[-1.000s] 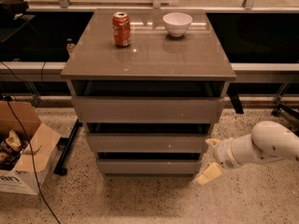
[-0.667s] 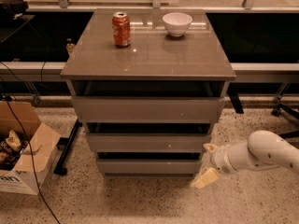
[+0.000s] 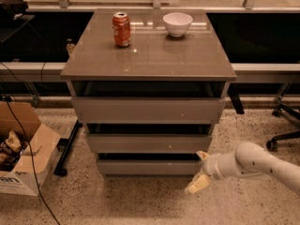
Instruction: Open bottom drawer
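The bottom drawer sits lowest of three in the desk, at six o'clock in our view, its long front running nine to three. At its right end hovers the end effector, fingers apart, one above the corner and one below. The drawer lies at nine o'clock from it.

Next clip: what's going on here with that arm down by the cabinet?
A white robot arm reaches in from the right, low near the floor. Its end effector sits at the right end of the bottom drawer, fingers spread, one by the front's top edge and one lower. The drawer does not look pulled out yet. A red soda can and a white bowl stand on the cabinet top.
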`<action>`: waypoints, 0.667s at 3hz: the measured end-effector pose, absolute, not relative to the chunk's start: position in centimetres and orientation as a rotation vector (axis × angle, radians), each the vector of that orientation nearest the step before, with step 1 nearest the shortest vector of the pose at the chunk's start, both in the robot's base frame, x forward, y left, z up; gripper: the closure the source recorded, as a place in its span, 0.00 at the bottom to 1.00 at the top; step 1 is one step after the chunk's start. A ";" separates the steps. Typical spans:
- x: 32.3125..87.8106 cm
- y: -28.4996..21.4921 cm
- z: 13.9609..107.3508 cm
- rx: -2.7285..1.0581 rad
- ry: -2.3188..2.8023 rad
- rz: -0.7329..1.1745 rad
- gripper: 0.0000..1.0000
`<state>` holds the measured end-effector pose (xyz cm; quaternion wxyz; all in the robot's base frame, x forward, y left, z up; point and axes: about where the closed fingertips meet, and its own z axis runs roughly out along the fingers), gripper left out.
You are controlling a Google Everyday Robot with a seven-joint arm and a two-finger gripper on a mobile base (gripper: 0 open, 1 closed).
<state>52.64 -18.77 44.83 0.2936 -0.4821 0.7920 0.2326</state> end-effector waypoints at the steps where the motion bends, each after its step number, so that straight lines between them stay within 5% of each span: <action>1: 53.0 -17.1 43.5 -1.297 2.080 0.580 0.00; 2: 54.6 -15.2 40.4 -1.286 2.019 0.501 0.00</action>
